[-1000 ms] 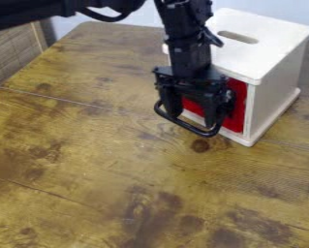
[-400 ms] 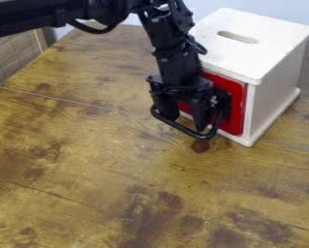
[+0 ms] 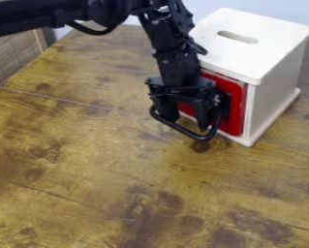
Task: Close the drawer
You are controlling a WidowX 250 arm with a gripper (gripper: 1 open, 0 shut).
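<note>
Drawer: red front panel, set in the side of the cream cube that faces left and near; it looks flush or nearly so, though the arm hides much of it, and how far in it sits I cannot tell.
Handle: big black wire loop, standing out from the red front, low down, its curve reaching left and near over the wooden table.
Cube: cream wood, at the far right of the scene, upright on the table, with a slot in its top and a plain side turned to the right.
Gripper: black, pointing down in front of the red panel, at the handle; its fingers blend with the dark loop, so whether they are wide, narrow or holding the wire I cannot tell.
Arm: black, entering from the far left, crossing the far side of the scene, then dropping beside the cube's left edge; a dark cable loops below its upper part.
Table: brown wood with dark knots and stains, a thin seam running across its left part.
Far left: a tan slatted or woven surface beside the table's edge.
Far side: a pale surface behind the cube.
</note>
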